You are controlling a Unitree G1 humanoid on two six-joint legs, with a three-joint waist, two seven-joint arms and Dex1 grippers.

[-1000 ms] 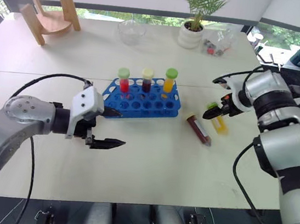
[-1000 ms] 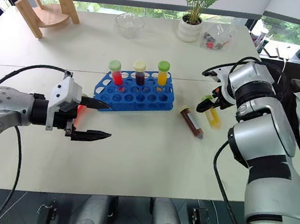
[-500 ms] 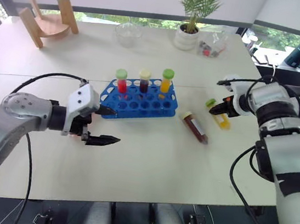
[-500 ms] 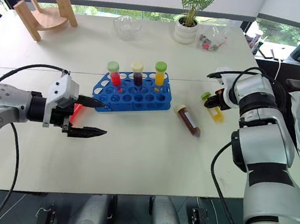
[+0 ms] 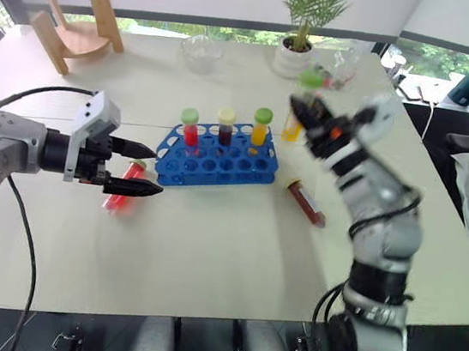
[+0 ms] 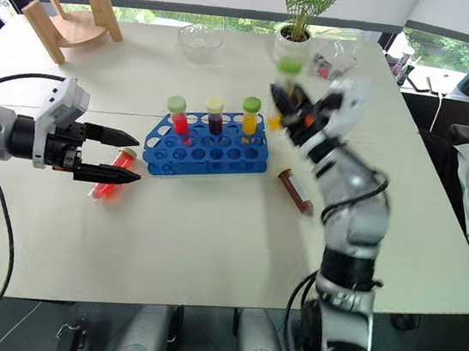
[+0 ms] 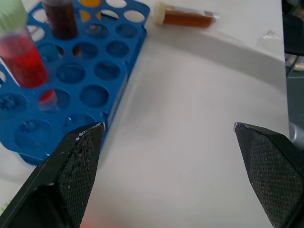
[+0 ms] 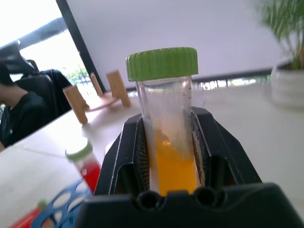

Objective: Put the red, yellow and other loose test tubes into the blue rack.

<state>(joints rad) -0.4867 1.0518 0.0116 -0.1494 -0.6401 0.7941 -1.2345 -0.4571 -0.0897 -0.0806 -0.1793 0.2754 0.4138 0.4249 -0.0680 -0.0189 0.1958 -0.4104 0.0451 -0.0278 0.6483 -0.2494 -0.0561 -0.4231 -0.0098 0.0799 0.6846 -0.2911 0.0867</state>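
**Yellow tube lifted off the table, heading for the rack**

The right gripper [image 8: 171, 156] has picked up the yellow tube with the green cap [image 8: 167, 114] that lay on the table at the far right a second ago, and has swung it up and across toward the middle. Its two black fingers are pressed against the sides of the tube, which stands upright between them, cap on top. In the head views the tube now hangs in the air just beyond the right end of the blue rack [image 5: 218, 166], above the table [image 5: 233, 253] and not yet over a hole.

The rack sits at the centre of the table with three capped tubes standing in its far row: red, dark brown and yellow. Two tubes are loose: a brown tube [image 5: 307, 203] lying just to the right of the rack, and a red tube [image 5: 123, 190] lying to its left.

The left gripper [image 5: 136, 167] hovers over that red tube with its fingers spread wide, holding nothing; it has drifted left, away from the rack.

As I read it, the yellow tube's pickup is done and its placing comes next: line it up over a free hole and lower it. The brown and red tubes remain.
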